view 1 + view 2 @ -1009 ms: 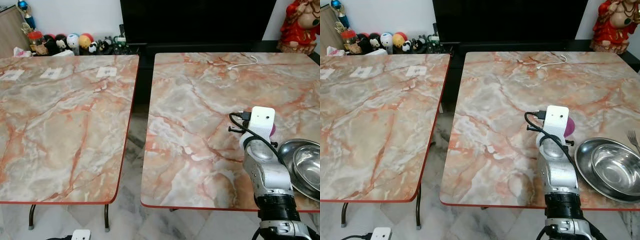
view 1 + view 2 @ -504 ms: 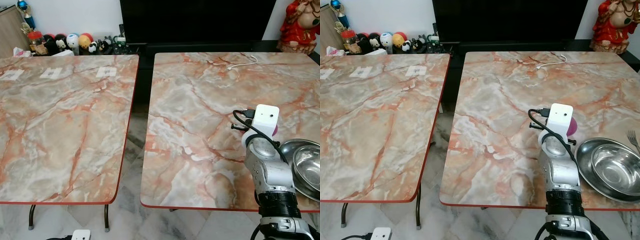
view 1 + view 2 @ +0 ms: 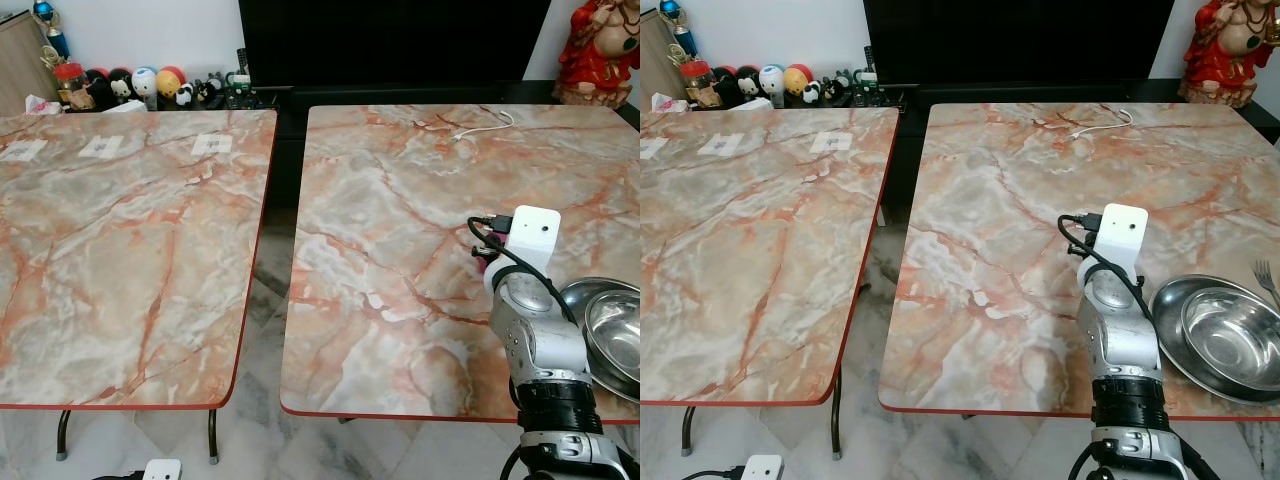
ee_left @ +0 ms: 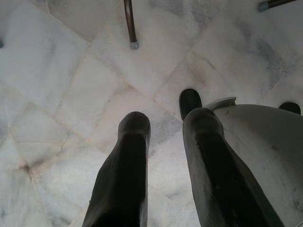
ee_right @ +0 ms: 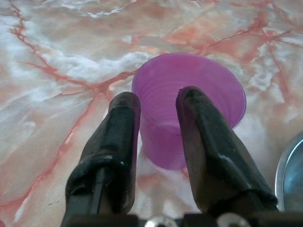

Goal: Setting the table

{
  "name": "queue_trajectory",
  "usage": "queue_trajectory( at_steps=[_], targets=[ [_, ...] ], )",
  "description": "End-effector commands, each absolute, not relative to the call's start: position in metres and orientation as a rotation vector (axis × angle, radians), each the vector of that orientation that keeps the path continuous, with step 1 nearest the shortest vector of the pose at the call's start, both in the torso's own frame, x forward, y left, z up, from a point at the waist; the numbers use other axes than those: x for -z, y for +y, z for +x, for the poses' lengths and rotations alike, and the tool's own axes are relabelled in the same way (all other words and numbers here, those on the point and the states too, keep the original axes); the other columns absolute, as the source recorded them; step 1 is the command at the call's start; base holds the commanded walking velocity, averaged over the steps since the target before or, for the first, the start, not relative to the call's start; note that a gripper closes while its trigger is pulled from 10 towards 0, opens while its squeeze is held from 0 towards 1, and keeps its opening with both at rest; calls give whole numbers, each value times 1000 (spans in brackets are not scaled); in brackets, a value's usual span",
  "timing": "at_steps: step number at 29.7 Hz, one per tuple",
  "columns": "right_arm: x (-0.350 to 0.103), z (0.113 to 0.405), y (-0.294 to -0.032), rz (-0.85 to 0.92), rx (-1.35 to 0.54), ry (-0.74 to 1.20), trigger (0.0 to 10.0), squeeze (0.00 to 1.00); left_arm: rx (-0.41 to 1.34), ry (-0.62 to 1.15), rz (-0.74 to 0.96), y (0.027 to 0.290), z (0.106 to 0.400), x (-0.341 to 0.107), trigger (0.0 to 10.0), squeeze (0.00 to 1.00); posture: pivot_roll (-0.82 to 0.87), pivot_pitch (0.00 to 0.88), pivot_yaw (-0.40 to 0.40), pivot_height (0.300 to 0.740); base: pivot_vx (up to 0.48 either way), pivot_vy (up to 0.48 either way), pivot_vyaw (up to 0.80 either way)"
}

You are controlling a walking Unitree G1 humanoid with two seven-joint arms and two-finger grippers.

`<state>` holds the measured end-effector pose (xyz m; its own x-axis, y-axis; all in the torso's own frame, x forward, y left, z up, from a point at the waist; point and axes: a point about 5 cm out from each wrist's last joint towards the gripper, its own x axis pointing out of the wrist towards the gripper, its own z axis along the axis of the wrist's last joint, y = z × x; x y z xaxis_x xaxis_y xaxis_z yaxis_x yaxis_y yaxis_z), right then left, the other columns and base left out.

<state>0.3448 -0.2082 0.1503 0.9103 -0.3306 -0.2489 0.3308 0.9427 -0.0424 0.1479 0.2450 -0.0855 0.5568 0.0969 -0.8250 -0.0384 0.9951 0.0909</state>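
Purple plastic cup [image 5: 189, 109] stands upright on the marble table [image 3: 1000, 200], just beside the steel plate [image 3: 1168, 310] holding a bowl [image 3: 1230, 340]. Right gripper [image 5: 158, 106] is at its near wall, 2 fingers apart, one inside the rim. Pinch gently, I'd say; thin plastic buckles. Forearm reaches forward over the table edge; left gripper [image 4: 165, 127] hangs open above the floor.

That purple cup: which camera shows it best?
The right wrist view: the purple cup stands upright on the marble table, its open mouth plain, just beyond the right hand. In the eye views the right arm's white camera block covers where it stands. The left wrist view looks at floor.
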Motion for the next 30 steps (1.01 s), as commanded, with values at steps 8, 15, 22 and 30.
queue_trajectory(
  at_steps=[8,15,22,30],
  targets=[
    [-178,347,-208,52,337,29,10000,0,-95,1006,55,246,142,88,10000,0,-70,34,7,740,0,0,0],
    [-167,326,-193,20,177,-63,10000,0,-107,991,63,248,142,87,10000,0,-75,34,8,740,0,0,0],
    [-148,308,-173,17,30,-91,10000,0,-105,992,79,250,142,86,10000,0,-78,34,14,740,0,0,114],
    [-147,309,-162,15,-21,-115,10000,0,-108,993,88,251,143,86,10000,0,-73,32,19,740,0,0,800]
  ],
)
